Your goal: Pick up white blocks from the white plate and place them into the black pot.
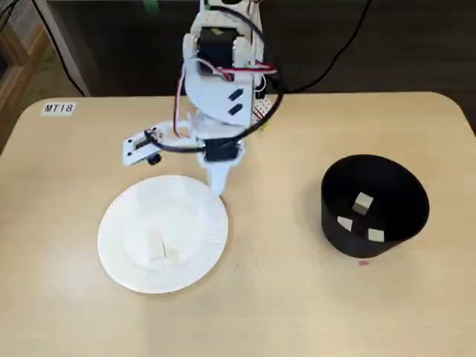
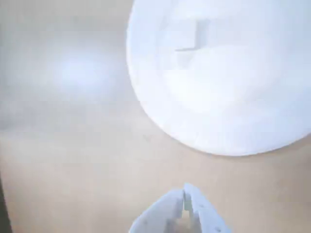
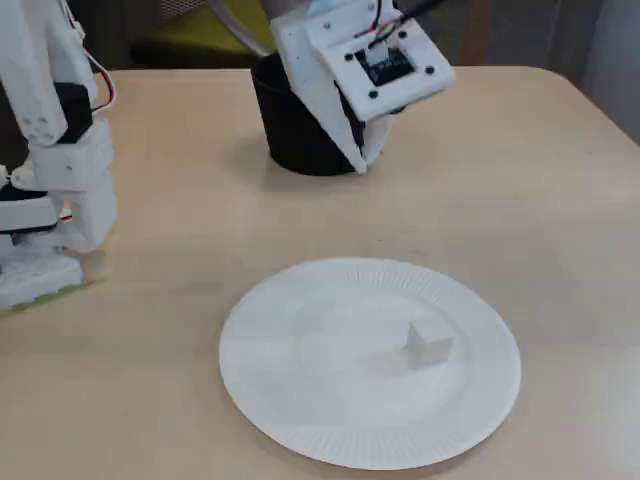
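One white block (image 1: pixel 159 248) lies on the white plate (image 1: pixel 186 212), left of the plate's middle in a fixed view. It also shows as a small cube, white block (image 3: pixel 430 342), on the plate (image 3: pixel 320 350) and as a blurred white block (image 2: pixel 194 41) in the wrist view. The black pot (image 1: pixel 332 217) stands to the right and holds three white blocks (image 1: pixel 363 202). My gripper (image 1: pixel 217 187) hangs shut and empty well above the plate's far rim. In another fixed view the gripper (image 3: pixel 364 163) covers part of the pot (image 3: pixel 295 130). The gripper (image 2: pixel 187 196) has its fingers pressed together.
The arm's base (image 3: pixel 50 150) stands at the table's left side in a fixed view. A label reading MT18 (image 1: pixel 58 108) is stuck near the table's far left corner. A small pink mark (image 1: pixel 363 262) lies by the pot. Cables run behind the arm.
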Motion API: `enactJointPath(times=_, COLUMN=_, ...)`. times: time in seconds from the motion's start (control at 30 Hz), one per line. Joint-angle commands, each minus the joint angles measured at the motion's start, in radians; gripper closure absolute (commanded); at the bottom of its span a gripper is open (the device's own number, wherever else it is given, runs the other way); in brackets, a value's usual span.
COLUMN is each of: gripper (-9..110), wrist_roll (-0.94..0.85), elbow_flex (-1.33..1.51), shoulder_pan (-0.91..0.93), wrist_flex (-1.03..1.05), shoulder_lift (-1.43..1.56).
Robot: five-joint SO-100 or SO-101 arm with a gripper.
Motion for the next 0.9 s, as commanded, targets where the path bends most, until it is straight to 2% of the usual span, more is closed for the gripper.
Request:
enactJointPath(times=0.0, gripper=104, wrist_roll=-0.011, elbow_flex=-0.215, shoulder_pan=0.048, wrist_flex=0.109, shoulder_lift=-0.150)
enactJointPath(times=0.2, gripper=104, wrist_roll=-0.043, elbow_flex=-0.391, shoulder_pan=0.098, wrist_flex=0.138, shoulder_lift=-0.328)
enactJointPath(times=0.47, gripper=104, wrist_roll=-0.293, elbow_flex=-0.658, shoulder_pan=0.160, wrist_flex=0.175, shoulder_lift=-0.578)
enactJointPath(times=0.7, gripper=104, wrist_roll=-0.408, elbow_flex=-0.689, shoulder_pan=0.258, wrist_flex=0.184, shoulder_lift=-0.649)
enactJointPath(times=0.87, gripper=104, wrist_roll=-0.400, elbow_flex=-0.709, shoulder_pan=0.268, wrist_flex=0.184, shoulder_lift=-0.696)
